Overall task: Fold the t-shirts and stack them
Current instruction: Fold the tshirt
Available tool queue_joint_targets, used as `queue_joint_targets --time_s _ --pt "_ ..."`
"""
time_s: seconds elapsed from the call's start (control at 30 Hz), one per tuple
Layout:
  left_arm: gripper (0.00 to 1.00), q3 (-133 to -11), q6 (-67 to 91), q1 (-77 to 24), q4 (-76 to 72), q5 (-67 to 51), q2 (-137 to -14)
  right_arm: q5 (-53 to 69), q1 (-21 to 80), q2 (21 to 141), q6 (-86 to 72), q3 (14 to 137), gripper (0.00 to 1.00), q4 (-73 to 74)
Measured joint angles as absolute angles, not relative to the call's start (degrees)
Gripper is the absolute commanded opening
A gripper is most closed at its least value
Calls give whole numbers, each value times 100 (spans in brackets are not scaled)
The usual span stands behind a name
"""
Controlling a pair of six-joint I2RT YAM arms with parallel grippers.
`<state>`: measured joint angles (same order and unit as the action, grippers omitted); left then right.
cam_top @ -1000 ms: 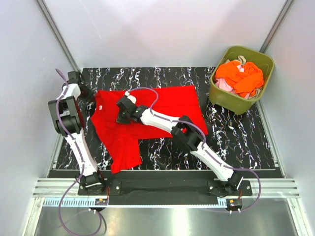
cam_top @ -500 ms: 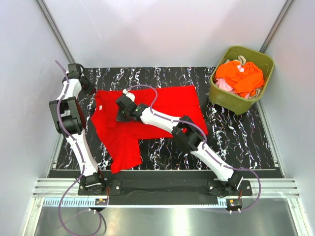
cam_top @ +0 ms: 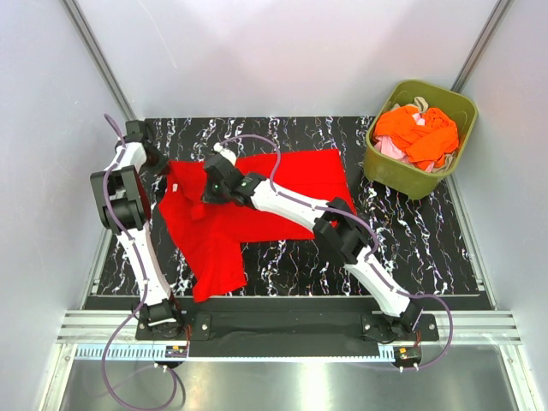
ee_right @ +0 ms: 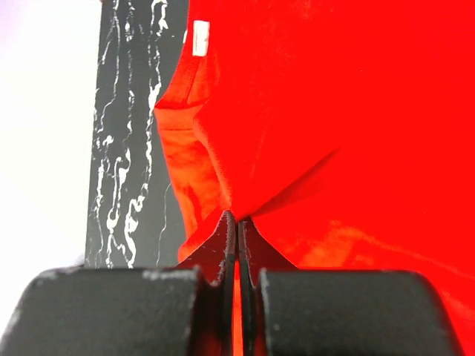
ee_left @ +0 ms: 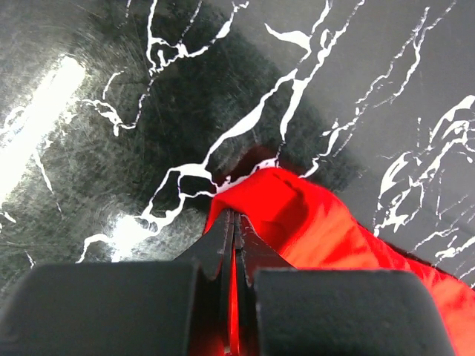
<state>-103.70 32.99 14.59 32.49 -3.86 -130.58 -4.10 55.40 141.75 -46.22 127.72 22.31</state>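
A bright red t-shirt [cam_top: 282, 184] lies spread across the black marbled table [cam_top: 402, 248]. My left gripper [cam_top: 161, 163] is shut on the shirt's far left corner, and the red cloth [ee_left: 312, 222] shows pinched between its jaws. My right gripper [cam_top: 210, 195] is shut on a fold of the red t-shirt [ee_right: 312, 111] near the collar, lifting the cloth a little. A white label [ee_right: 200, 37] shows by the collar. Orange, pale pink and beige shirts [cam_top: 417, 135] are piled in the bin.
An olive-green plastic bin [cam_top: 428, 180] stands at the table's far right corner. Grey walls close in on the left, back and right. The metal rail [cam_top: 282, 330] with both arm bases runs along the near edge.
My right gripper has risen with its fold of the cloth. My left gripper has shifted slightly right and nearer with its corner.
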Motion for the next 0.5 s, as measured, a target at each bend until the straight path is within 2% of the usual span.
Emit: queue_joint_targets --time_s 0.37,0.47,0.5 --pt "0 -10370 3306 1468 3245 -274 -13065 -589 5540 13327 -4558 11207 0 1916" --pt "5 -10370 3334 1490 3256 -283 -13061 -620 5540 13235 -4558 10868 0 1822" --pt "15 -10370 3350 1503 3280 -283 -13050 -622 5540 13218 -4558 10790 0 1789"
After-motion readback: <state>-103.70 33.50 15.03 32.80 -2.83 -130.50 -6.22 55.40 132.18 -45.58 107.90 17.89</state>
